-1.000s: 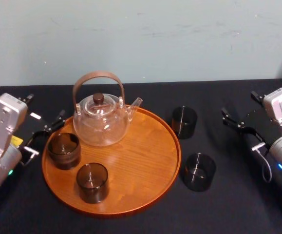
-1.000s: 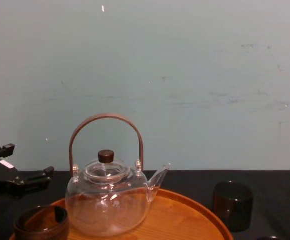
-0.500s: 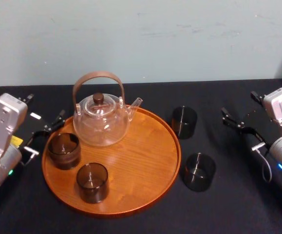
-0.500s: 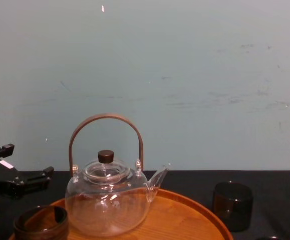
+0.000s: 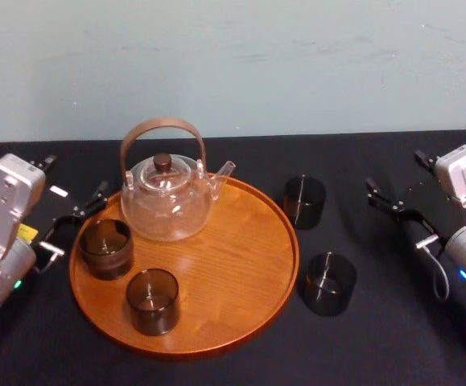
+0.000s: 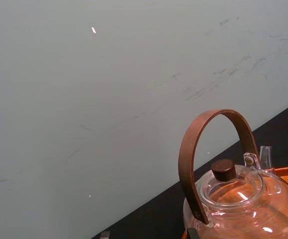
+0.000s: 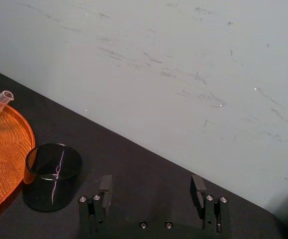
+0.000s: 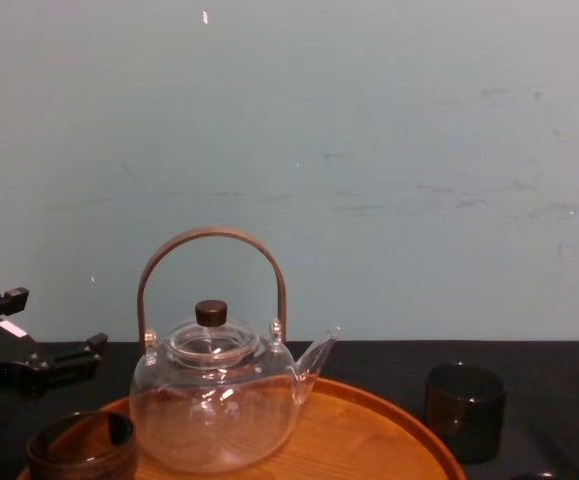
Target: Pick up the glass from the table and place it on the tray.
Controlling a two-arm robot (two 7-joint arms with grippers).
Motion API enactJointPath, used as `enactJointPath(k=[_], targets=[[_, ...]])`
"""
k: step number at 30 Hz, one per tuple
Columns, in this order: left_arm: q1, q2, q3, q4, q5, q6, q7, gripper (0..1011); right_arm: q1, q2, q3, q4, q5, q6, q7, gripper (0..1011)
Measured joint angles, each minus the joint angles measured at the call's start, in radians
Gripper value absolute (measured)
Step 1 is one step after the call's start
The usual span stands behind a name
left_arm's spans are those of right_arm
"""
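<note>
The glass (image 5: 304, 201), right of centre, was a short, dark, smoky cylinder, axis vertical, mouth up. The right gripper (image 7: 151, 186) and left gripper (image 5: 73, 181) both gaped wide, empty.

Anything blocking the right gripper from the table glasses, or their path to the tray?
Nothing visible. The right gripper, open, is right of the far glass and near glass across bare table. Both stand just off the tray; the teapot and two more glasses occupy its left half. The left gripper sits beside the tray's left edge.
</note>
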Motion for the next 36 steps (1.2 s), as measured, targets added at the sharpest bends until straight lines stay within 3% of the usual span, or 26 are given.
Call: enactJointPath(k=[19,36], targets=[[0.000,0.000,0.000,0.000,0.000,0.000,0.000,1001,0.000,0.000,0.000,0.000,0.000,0.000,0.000,1002],[0.000,0.000,0.000,0.000,0.000,0.000,0.000,1001,-0.106,0.052,0.076,-0.100,0.057,0.028,0.098,1002]])
